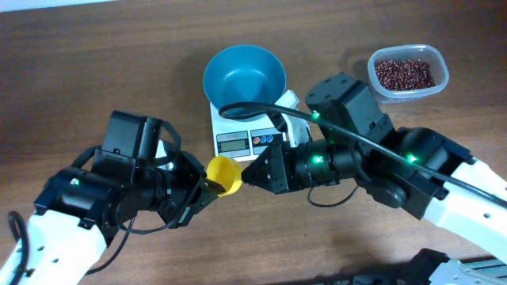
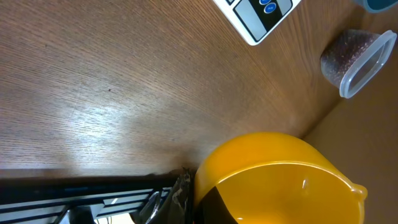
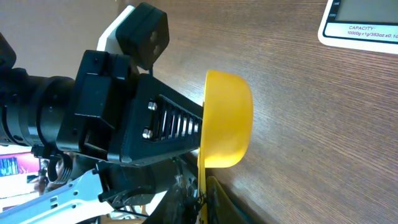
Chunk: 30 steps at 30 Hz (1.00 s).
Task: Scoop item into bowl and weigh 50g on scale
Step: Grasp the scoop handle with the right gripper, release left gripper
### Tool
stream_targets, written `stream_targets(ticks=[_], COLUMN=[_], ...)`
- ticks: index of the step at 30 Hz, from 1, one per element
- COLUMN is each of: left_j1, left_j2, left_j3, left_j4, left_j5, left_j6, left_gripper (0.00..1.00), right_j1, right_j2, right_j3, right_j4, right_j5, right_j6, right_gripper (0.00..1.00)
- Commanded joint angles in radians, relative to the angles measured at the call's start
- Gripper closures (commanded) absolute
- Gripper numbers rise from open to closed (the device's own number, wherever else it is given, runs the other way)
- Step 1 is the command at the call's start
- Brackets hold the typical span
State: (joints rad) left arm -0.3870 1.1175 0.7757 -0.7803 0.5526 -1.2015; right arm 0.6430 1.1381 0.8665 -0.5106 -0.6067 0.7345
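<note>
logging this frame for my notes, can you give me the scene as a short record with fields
bowl: light-blue bowl, on the scale, looks empty
beans: in the clear tub, far right, apart from the scale
scoop: yellow scoop, empty, held between both hands
left hand: closed on the scoop's cup
right hand: at the scoop's handle, grip unclear
scale display: too small to read
</note>
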Motion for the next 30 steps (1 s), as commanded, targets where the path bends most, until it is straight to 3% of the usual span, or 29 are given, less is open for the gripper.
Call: stream_targets(ticks=[1,6,9,14,22,25,30], left_j1=[-0.004,-0.004,-0.004,-0.004,-0.004,-0.004,0.01], left_j2=[0.001,0.001,0.001,0.001,0.001,0.001,0.0], left_j3=[0.003,0.003,0.003,0.003,0.003,0.003,0.006], left_j4=[0.001,-0.025,-0.025,-0.025,-0.041,-0.048,0.01], left_j5=[0.013,0.013,0.018,0.028,0.027,0.027,-0.017], left_j6=[0.021,0.023,0.029,0.029,0.029,0.029,0.03], left_gripper=[1.0,1.0,1.0,1.0,1.0,0.93,0.73], right_j1=[0.008,0.008,0.008,0.008,0.008,0.007,0.004], right_j2=[0.003,0.003,0.003,0.003,0.003,0.003,0.003], right_j3=[0.007,0.007,0.007,0.007,0.007,0.007,0.007], right_j4=[0.01,0.01,0.01,0.01,0.01,0.01,-0.067], right_j5=[-0.036,-0.035,-0.035,-0.032,-0.027,-0.029,-0.01], right_j6=[0.0,-0.001,-0.001,0.0,-0.001,-0.02,-0.027], right_gripper=[0.89,0.92,0.88,0.88,0.96,0.96,0.96])
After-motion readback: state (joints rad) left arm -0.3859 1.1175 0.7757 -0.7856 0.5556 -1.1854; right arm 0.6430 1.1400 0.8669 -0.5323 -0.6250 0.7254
